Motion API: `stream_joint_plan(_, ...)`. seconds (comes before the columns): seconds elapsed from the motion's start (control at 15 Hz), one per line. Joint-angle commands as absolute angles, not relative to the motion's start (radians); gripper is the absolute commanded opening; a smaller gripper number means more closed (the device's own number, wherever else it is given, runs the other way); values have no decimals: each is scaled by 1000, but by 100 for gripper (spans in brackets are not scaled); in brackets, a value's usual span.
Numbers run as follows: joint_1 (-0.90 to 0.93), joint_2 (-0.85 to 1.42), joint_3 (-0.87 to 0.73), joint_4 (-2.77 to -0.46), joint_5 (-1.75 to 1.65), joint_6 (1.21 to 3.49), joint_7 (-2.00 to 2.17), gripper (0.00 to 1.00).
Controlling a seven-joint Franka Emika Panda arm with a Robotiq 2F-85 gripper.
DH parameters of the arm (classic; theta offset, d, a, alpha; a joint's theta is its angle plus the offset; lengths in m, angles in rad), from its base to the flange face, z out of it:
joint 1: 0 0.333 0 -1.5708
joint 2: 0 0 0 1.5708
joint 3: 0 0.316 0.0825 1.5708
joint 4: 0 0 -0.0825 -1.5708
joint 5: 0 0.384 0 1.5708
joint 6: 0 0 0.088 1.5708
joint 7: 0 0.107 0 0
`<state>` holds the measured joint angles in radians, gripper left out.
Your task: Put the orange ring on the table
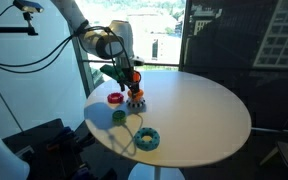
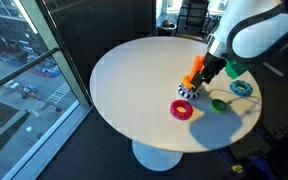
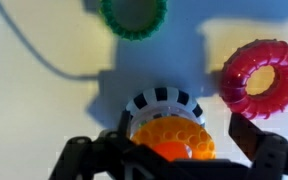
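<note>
Plastic, light and stiff by its look, the orange ring (image 3: 170, 142) sits above the striped base (image 3: 162, 103) between the gripper's (image 3: 181, 136) spread jaws, contact unclear, still off the worktop (image 3: 44, 100); pinching across its ribbed outer rim seems safest

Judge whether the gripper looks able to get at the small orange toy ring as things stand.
Probably yes: the gripper hangs right over the small orange toy ring, jaws open either side, the ring between them. The red toy ring lies close beside one finger and could be nudged.
</note>
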<state>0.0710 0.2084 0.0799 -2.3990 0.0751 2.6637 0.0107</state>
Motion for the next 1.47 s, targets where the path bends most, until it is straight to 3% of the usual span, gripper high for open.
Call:
stream_joint_plan(0.0,86,224,69,-2397,56,2708,78,100)
stream_joint_plan(1.4,190,253,-52,-2397,-141,2813,368,100)
